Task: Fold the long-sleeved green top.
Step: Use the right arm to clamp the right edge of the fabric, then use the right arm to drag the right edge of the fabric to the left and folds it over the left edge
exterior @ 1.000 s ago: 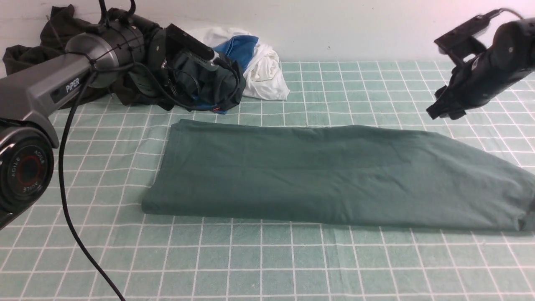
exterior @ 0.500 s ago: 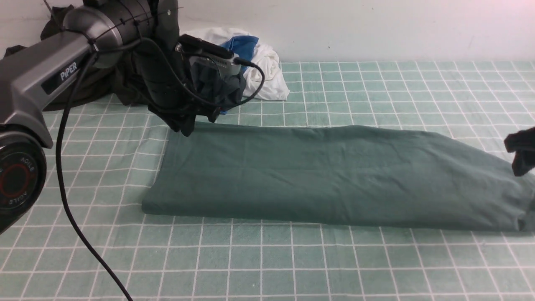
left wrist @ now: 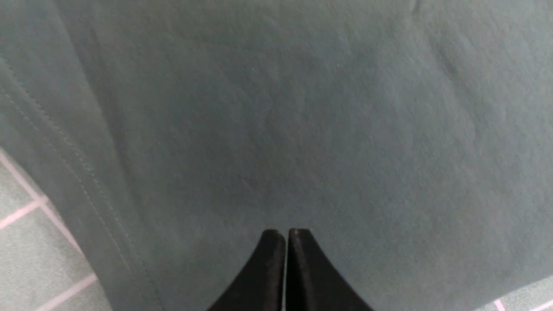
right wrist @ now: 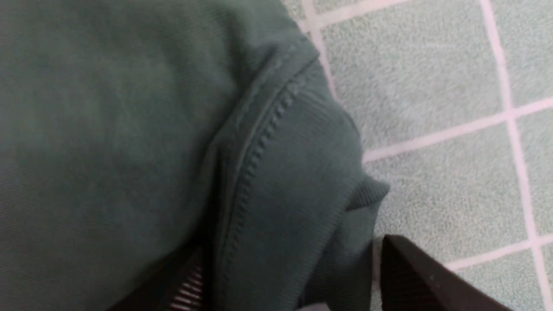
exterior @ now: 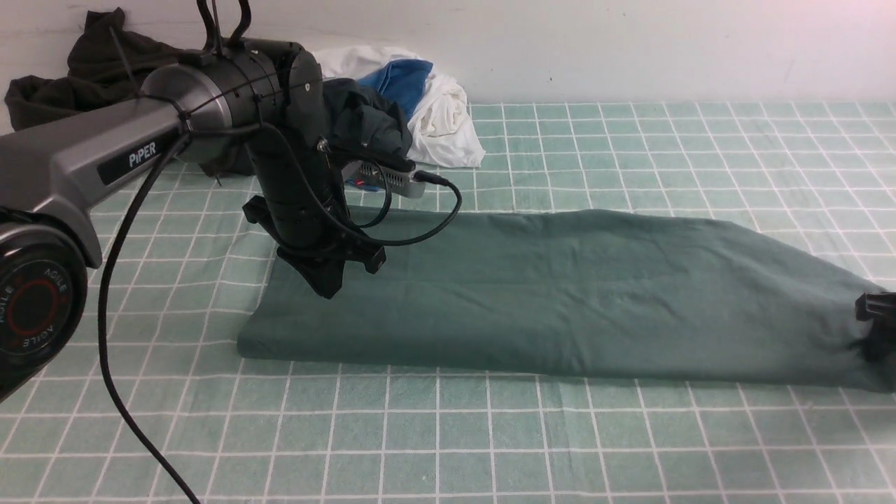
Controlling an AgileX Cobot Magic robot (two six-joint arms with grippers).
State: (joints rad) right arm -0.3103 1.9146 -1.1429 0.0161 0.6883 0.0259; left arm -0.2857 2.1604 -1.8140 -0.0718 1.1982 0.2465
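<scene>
The green long-sleeved top (exterior: 560, 287) lies folded into a long strip across the checked cloth. My left gripper (exterior: 329, 285) points down onto its left end, shut, with nothing between the tips. In the left wrist view the shut left gripper (left wrist: 286, 234) rests over plain green fabric (left wrist: 302, 129) near a stitched hem. My right gripper (exterior: 875, 329) is at the top's far right end and only partly in the front view. In the right wrist view the right gripper (right wrist: 289, 276) is open, with the ribbed edge (right wrist: 298, 172) of the top between its fingers (right wrist: 406, 272).
At the back left against the wall is a heap of clothes: a very dark garment (exterior: 84, 77), a dark teal one (exterior: 367, 122) and a white and blue bundle (exterior: 434, 105). The left arm's black cable (exterior: 115, 350) hangs down across the checked tablecloth (exterior: 490, 434).
My left arm swung from the clothes heap forward and down onto the top's left end, and its jaws closed. My right arm dropped from high at the right to the top's right end.
</scene>
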